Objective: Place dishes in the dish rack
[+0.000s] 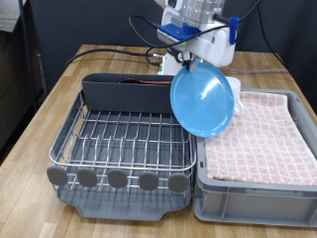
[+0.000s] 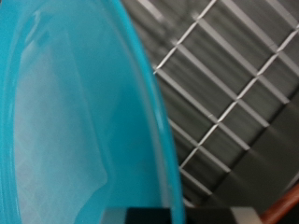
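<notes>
My gripper [image 1: 188, 57] is shut on the top rim of the round bright-blue plate [image 1: 203, 96], which hangs tilted on edge in the air over the right side of the dish rack [image 1: 121, 149] in the exterior view. In the wrist view the blue plate [image 2: 75, 121] fills most of the picture, with the rack's silver wire grid [image 2: 224, 84] behind it. A reddish-brown wooden spoon [image 1: 149, 83] lies in the rack's tall back compartment; a reddish edge [image 2: 285, 205] shows at the wrist view's corner. A white mug [image 1: 239, 89] sits partly hidden behind the plate.
A grey bin [image 1: 260, 183] with a pink checked cloth [image 1: 265, 134] stands to the exterior view's right of the rack. Both rest on a wooden table [image 1: 35, 129]. Black cables [image 1: 109, 50] run along the table's back.
</notes>
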Motion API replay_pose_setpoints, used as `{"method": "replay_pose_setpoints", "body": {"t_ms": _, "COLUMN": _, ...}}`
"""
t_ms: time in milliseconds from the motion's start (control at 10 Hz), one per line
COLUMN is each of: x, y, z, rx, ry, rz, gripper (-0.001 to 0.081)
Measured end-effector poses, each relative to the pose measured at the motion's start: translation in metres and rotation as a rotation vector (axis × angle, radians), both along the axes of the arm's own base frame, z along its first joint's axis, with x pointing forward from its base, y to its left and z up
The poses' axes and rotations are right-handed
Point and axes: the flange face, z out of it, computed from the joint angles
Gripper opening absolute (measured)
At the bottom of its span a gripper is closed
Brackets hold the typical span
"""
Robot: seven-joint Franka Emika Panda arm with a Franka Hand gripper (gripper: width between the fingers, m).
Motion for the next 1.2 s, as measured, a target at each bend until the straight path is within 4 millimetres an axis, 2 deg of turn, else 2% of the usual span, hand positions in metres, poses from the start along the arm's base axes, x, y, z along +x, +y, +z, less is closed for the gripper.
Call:
{"method": "replay_pose_setpoints", "body": {"t_ms": 100, "x": 0.004, "y": -0.006, "z": 0.013, "rx": -0.005, "ry": -0.019, "rz": -0.008, "gripper": 0.0025}}
{"method": "replay_pose_setpoints", "body": {"t_ms": 200, "x": 0.005, "y": -0.009, "z": 0.017, "rx": -0.008, "ry": -0.028, "rz": -0.008, "gripper": 0.0025}}
{"method": "replay_pose_setpoints", "body": {"t_ms": 500, "x": 0.001, "y": -0.015, "z": 0.017, "rx": -0.037, "ry": 0.039, "rz": 0.026, "gripper": 0.0025}}
{"method": "replay_pose_setpoints", "body": {"t_ms": 800, "x": 0.000, "y": -0.052, "z": 0.044, "rx": -0.144, "ry": 0.145, "rz": 0.164, "gripper": 0.0025}}
{"method": "replay_pose_setpoints", "body": {"t_ms": 1200, "x": 0.014, "y": -0.112, "z": 0.082, "rx": -0.377, "ry": 0.191, "rz": 0.503, "gripper": 0.0025}}
